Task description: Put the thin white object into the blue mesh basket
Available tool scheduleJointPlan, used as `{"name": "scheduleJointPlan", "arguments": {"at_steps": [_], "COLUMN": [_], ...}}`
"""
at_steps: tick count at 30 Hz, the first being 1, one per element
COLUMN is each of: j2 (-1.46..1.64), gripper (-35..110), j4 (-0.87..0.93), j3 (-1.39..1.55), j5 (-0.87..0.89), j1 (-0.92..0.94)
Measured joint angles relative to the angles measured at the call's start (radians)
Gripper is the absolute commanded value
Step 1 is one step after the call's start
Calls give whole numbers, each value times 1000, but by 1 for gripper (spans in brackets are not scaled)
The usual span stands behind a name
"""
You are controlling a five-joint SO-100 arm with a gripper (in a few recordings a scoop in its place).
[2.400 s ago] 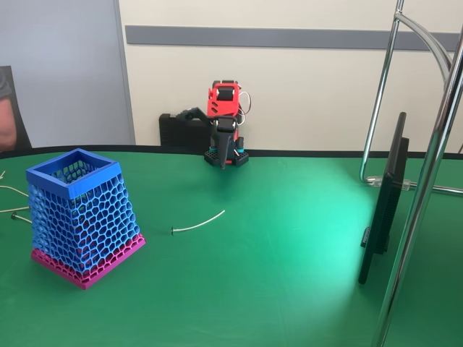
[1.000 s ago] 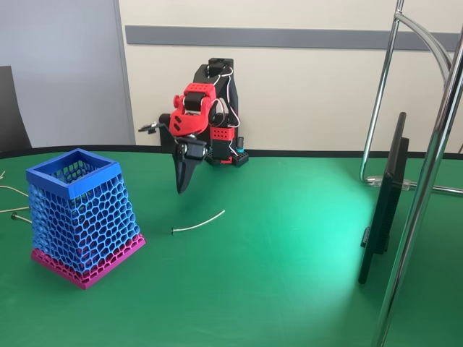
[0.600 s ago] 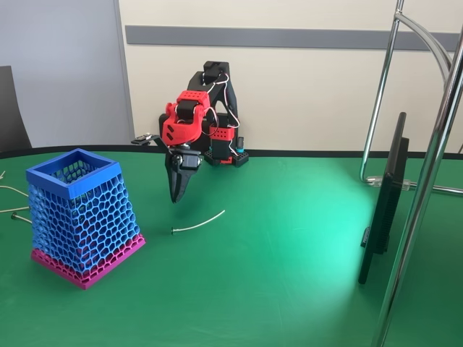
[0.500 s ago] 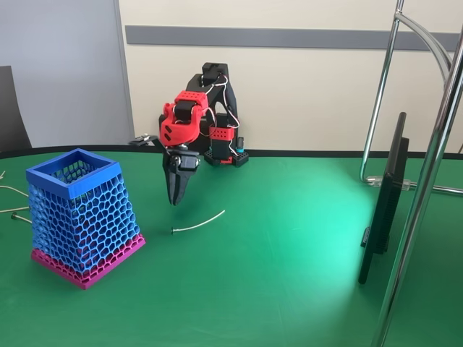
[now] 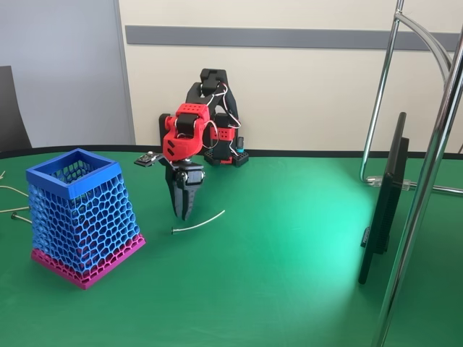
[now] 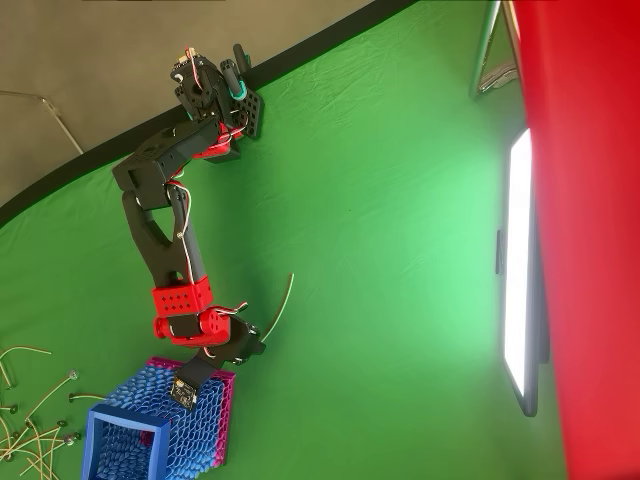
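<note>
Fingers (image 5: 184,206) on the gripper (image 5: 184,215) point straight down and are slightly open, nothing between them, tips just above the green table (image 5: 289,275) and just behind the thin white object (image 5: 199,222). Compared with half a second ago the gripper has dropped lower and swung slightly right toward the strand; 2.4 s back the arm was folded at its base at the far edge. Thin white object hasn't moved: flat on the table, right of the blue mesh basket (image 5: 78,215), dark tip toward the basket, clear of it. Basket is upright at near left, unchanged. Overhead, the gripper (image 6: 243,347) sits over the strand's (image 6: 283,302) lower end, so contact can't be judged there; the basket (image 6: 160,430) is cut off by the bottom edge. Pale wires (image 5: 11,194) trail off the left edge.
</note>
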Motion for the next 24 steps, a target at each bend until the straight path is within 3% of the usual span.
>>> {"name": "scheduleJointPlan", "arguments": {"at_steps": [24], "j2": [-123], "gripper": [14], "j4": [0], "j3": [-95], "j5": [0], "j1": [17]}}
